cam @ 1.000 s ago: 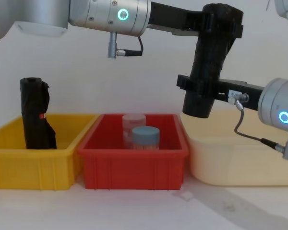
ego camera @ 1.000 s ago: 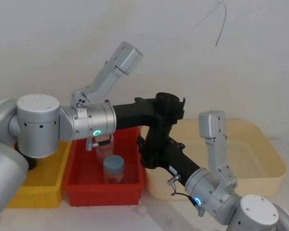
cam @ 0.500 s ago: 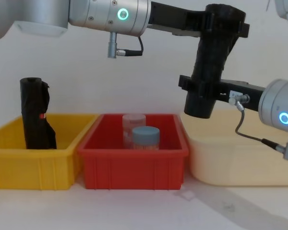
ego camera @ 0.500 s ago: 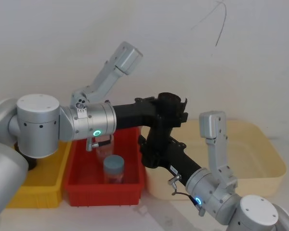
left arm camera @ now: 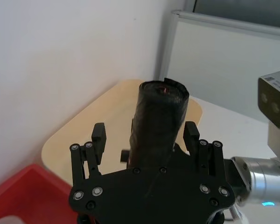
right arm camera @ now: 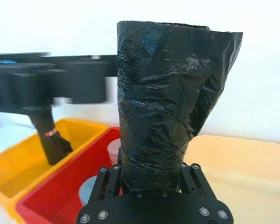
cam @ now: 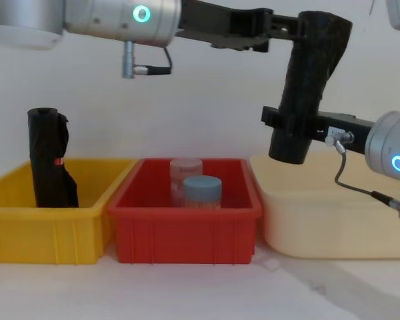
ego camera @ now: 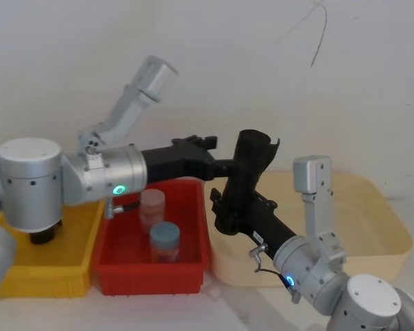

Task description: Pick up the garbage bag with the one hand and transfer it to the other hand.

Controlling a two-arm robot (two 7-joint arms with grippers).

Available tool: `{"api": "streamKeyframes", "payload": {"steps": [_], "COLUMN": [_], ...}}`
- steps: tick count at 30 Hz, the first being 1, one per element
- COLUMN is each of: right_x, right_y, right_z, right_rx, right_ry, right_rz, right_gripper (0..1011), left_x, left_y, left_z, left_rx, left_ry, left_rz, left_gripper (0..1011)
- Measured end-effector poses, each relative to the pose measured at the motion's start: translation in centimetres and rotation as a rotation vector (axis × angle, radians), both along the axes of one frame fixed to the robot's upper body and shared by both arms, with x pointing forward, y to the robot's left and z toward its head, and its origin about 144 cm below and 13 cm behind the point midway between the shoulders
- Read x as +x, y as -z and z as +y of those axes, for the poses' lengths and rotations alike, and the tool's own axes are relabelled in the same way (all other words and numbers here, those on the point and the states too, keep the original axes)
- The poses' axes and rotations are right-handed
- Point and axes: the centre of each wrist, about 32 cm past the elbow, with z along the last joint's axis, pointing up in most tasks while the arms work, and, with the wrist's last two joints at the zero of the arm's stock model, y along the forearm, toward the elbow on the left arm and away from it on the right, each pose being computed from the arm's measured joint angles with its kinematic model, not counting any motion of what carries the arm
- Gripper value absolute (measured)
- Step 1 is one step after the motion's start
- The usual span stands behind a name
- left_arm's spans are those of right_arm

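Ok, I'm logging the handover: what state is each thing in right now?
Garbage bag: airborne, tilted, gripped low.
Right pincer: shut on the garbage bag.
Left pincer: open, beside the bag's top.
Other black roll: upright in yellow bin.
Blue-lidded jar: capped, in red bin.

Black garbage bag [cam: 307, 87], right pincer
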Motion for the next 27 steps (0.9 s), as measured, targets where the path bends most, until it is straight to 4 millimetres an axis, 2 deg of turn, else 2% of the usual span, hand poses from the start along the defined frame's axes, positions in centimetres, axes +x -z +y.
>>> {"api": "streamKeyframes", "payload": {"steps": [9,23,24,27], "right_x": [1.2,3.0,3.1,3.3], "right_y": [0.0,0.6,0.6,0.7], "right_z": [-0.2,-0.5,-0.6,-0.7], "right_rx": [-0.018,-0.071,-0.072,-0.076], "right_ry": [0.056,0.154,0.158,0.176], "right_rz": [0.008,0.072,0.075,0.084], "right_gripper": [507,509,514,639], "left_x": [-1.2,-3.5,-3.6,-4.0], "left_y": [0.1,2.4,2.5,2.8], "left_z": [2.4,6.8,7.0,7.6], "left_rx": [-0.036,-0.054,-0.054,-0.052], "left_ry": [-0.061,-0.204,-0.210,-0.230], "left_rz": [0.041,0.124,0.128,0.138], "left_gripper": [1001,1001,1001,1001]}}
